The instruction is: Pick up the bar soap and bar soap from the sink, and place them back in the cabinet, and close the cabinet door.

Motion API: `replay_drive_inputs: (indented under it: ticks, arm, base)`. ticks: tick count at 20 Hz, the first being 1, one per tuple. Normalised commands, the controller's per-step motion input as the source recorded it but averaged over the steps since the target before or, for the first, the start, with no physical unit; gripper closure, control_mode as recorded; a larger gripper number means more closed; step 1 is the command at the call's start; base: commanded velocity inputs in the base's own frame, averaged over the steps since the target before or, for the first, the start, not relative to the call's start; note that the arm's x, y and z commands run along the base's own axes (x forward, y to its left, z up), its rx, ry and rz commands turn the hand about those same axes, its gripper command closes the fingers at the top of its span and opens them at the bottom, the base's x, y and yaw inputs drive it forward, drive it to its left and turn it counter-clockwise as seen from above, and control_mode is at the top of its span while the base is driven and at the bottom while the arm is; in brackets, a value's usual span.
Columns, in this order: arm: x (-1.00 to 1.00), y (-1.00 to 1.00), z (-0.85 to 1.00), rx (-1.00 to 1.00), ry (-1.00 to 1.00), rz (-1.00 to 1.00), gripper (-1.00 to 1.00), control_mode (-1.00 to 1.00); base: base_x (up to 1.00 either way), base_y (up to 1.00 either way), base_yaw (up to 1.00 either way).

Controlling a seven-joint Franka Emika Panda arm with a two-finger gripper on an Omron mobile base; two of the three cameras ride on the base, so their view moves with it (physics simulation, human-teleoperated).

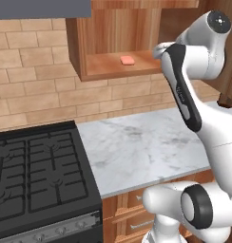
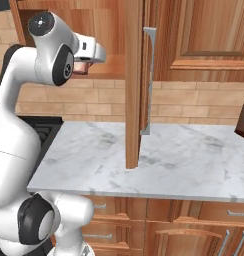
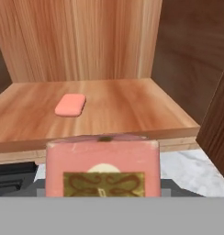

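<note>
While the gripper grasps one bar soap, another lies on the cabinet floor.

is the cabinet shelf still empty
No, a salmon-pink bar soap already lies flat on the cabinet shelf, left of centre in the hand view.

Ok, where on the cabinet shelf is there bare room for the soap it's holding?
The cabinet shelf is bare right of the salmon-pink bar soap, up to the right wall, also along its front edge. The held bar soap could go there.
</note>
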Motion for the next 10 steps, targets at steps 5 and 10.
replay_drive_inputs:
  ticks: [5, 10]
  arm:
    - [0.33, 0.00, -0.12, 0.00, -0.04, 0.00, 1.00, -1.00]
    - [0.33, 0.00, -0.13, 0.00, -0.05, 0.00, 1.00, -1.00]
  base:
    - [0.00, 0.00, 0.00]
    - [0.00, 0.00, 0.00]
